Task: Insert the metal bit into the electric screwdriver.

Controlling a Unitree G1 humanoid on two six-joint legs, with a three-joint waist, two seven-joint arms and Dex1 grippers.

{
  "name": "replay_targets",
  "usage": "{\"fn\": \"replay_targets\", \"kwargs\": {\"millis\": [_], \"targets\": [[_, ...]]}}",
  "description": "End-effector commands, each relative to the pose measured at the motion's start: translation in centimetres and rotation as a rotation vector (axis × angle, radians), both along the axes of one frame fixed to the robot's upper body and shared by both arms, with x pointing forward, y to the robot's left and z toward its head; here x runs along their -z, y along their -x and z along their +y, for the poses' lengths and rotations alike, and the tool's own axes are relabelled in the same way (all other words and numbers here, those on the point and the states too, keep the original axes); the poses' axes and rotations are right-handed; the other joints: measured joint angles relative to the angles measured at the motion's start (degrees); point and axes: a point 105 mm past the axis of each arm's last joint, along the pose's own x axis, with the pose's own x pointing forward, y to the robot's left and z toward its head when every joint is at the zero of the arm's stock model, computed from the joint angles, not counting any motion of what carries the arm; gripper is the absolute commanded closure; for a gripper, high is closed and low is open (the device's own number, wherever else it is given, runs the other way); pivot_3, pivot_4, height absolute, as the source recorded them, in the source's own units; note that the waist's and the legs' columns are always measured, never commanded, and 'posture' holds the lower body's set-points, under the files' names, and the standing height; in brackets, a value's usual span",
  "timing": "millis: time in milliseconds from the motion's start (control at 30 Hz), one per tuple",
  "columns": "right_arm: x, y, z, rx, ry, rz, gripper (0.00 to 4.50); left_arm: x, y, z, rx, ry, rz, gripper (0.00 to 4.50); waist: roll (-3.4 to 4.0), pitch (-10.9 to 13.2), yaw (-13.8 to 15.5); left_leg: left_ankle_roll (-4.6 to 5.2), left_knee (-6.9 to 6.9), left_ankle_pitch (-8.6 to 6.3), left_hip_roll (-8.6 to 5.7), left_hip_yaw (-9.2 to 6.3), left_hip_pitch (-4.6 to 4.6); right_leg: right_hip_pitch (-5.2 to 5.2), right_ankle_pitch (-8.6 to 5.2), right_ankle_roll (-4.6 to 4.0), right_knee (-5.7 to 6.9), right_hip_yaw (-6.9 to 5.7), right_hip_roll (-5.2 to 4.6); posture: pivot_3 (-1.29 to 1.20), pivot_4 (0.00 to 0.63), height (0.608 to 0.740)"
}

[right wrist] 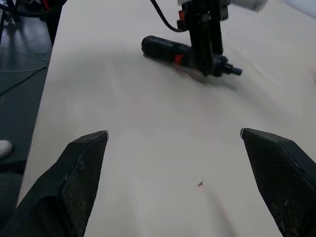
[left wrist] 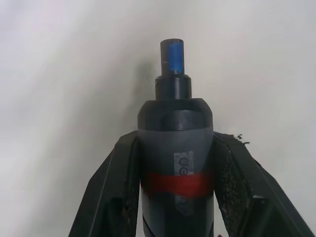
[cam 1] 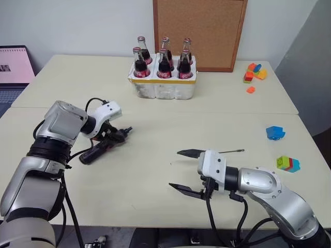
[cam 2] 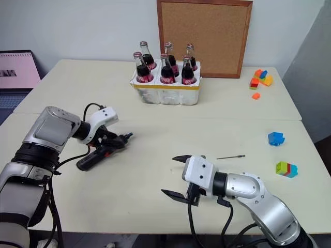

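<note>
Though perhaps lifted, electric screwdriver [cam 1: 101,148] well inside table edge [cam 1: 155,225].

Even, bright indoor light falls from above, with soft shadows on the table [cam 1: 155,129]. The left wrist view is hazy behind the sharp screwdriver [left wrist: 175,163].

both arms are built of rounded silver-grey shells joined by black ribbed rings. each wrist ends in a white boxy housing, from which the gripper's two black fingers spring. the left gripper [cam 1: 115,135] has flat, wedge-shaped fingers [left wrist: 114,187] with rough, grainy inner pads. the right gripper [cam 1: 185,171] has long tapering fingers [right wrist: 74,177] with finely textured faces and pointed tips. black cables loop loosely out of each forearm and run back along the shells.
</note>
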Motion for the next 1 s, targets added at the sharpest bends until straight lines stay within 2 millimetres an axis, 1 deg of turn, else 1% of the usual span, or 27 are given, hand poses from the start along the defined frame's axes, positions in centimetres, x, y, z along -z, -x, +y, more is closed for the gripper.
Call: {"fn": "replay_targets", "kwargs": {"millis": [33, 100, 200, 233, 367, 467, 567, 667, 767, 900, 1000], "targets": [[-2.0, 0.8, -0.6, -0.017, -0.055, -0.028, 0.00, -5.1, -0.6, -2.5, 0.041, 0.152, -0.196, 2.82, 0.00, 0.0, 0.0, 0.00, 0.00, 0.00, -0.01, 0.00, -0.01, -0.01, 0.00, 0.00, 0.00, 0.01, -0.03, 0.00, 0.150, 0.740], [-2.5, 0.9, -1.2, -0.005, -0.079, -0.010, 0.00, -6.1, -0.4, -4.0, 0.061, 0.238, -0.242, 2.82, 0.00, 0.0, -0.1, 0.00, 0.00, 0.00, -0.01, -0.02, -0.03, -0.02, 0.00, 0.00, -0.01, 0.03, -0.04, 0.00, 0.150, 0.740], [-3.3, 0.6, -2.3, 0.026, -0.079, -0.003, 0.00, -8.1, -0.5, -7.3, 0.080, 0.455, -0.385, 2.82, 0.01, 0.0, 0.0, 0.00, 0.00, 0.00, -0.01, -0.04, -0.03, -0.02, 0.01, 0.01, 0.00, 0.04, -0.06, 0.00, 0.150, 0.740], [-3.4, 0.5, -2.6, 0.033, -0.072, -0.003, 0.00, -8.3, -0.4, -7.9, 0.070, 0.495, -0.400, 2.82, 0.01, 0.0, 0.0, 0.00, 0.01, 0.00, -0.01, -0.06, -0.03, -0.02, 0.01, 0.01, 0.00, 0.04, -0.09, 0.00, 0.150, 0.740], [-3.7, 0.5, -3.5, 0.045, -0.054, -0.001, 0.00, -8.2, 0.0, -9.8, 0.068, 0.574, -0.460, 2.82, -0.02, 0.0, -0.2, -0.01, 0.08, 0.00, -0.04, -0.05, -0.07, -0.02, 0.06, 0.09, 0.00, 0.07, -0.13, 0.00, 0.150, 0.740], [-4.2, 0.2, -3.5, 0.049, -0.051, -0.016, 0.00, -8.0, -0.1, -11.2, 0.038, 0.626, -0.584, 2.82, -0.02, 0.0, -0.5, -0.01, 0.03, 0.00, -0.03, -0.03, 0.04, 0.00, 0.07, 0.11, 0.03, 0.17, -0.12, 0.00, 0.150, 0.740], [-4.4, -0.1, -3.7, 0.055, -0.042, -0.026, 0.00, -7.1, 0.6, -12.8, 0.040, 0.650, -0.670, 2.82, -0.02, 0.0, -0.4, -0.01, 0.04, 0.01, -0.04, -0.02, 0.08, 0.01, 0.10, 0.14, 0.07, 0.19, -0.12, 0.00, 0.150, 0.740], [-4.6, -0.3, -4.0, 0.059, -0.037, -0.031, 0.00, -6.5, 0.8, -13.3, -0.015, 0.696, -0.704, 2.82, -0.02, 0.0, -0.3, -0.01, 0.04, 0.01, -0.05, -0.02, 0.08, 0.04, 0.11, 0.15, 0.04, 0.19, -0.13, 0.00, 0.150, 0.740], [-4.9, -0.7, -4.3, 0.068, -0.029, -0.043, 0.00, -5.0, 1.6, -13.9, -0.012, 0.690, -0.723, 2.82, -0.02, 0.0, -0.3, -0.01, 0.05, 0.01, -0.06, 0.00, 0.09, 0.04, 0.12, 0.18, 0.02, 0.22, -0.13, 0.00, 0.150, 0.740], [-5.1, -1.2, -4.5, 0.083, -0.022, -0.057, 0.00, -3.0, 1.9, -13.3, -0.075, 0.677, -0.712, 2.82, -0.02, 0.0, -0.3, -0.01, 0.02, 0.00, -0.07, 0.03, 0.19, 0.13, 0.12, 0.18, -0.02, 0.22, -0.12, 0.00, 0.150, 0.740], [-5.2, -1.4, -4.4, 0.085, -0.020, -0.062, 0.00, -2.2, 2.3, -12.6, -0.109, 0.667, -0.720, 2.82, -0.01, 0.0, -0.3, -0.01, 0.01, 0.00, -0.07, 0.04, 0.24, 0.18, 0.12, 0.19, -0.02, 0.21, -0.12, 0.00, 0.150, 0.740]]}}
